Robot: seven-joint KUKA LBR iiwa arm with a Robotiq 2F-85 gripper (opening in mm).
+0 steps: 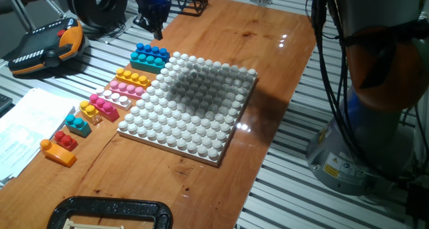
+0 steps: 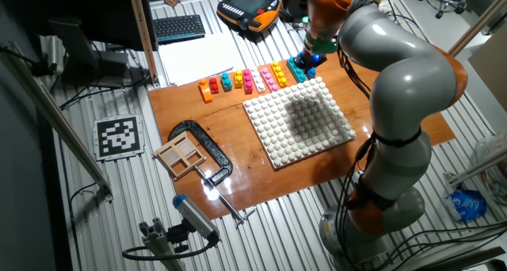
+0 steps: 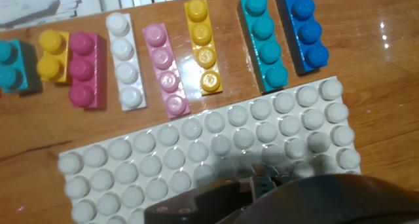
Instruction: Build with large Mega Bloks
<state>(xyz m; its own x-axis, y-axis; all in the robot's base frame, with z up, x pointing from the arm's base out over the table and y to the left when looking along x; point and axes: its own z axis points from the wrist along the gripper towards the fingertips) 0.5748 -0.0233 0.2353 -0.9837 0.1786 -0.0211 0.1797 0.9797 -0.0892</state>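
The Mega Bloks lie in a row on the wooden table along the left edge of the white studded baseplate (image 1: 191, 105). In the hand view they run from a teal brick (image 3: 10, 67) through small yellow (image 3: 49, 54), magenta (image 3: 85, 70), white (image 3: 124, 60), pink (image 3: 163, 70), long yellow (image 3: 203, 47) and long teal (image 3: 265, 44) to blue (image 3: 304, 27). A red brick (image 1: 65, 140) and an orange brick (image 1: 57, 152) end the row. My gripper (image 1: 155, 29) hangs above the blue and teal bricks (image 1: 149, 55) and holds nothing that I can see. Its fingertips are shut.
A black clamp (image 1: 107, 212) lies at the table's near end beside a small wooden frame (image 2: 181, 154). A teach pendant (image 1: 47, 45) and papers (image 1: 27, 122) lie off the table to the left. The arm's base (image 1: 362, 142) stands on the right.
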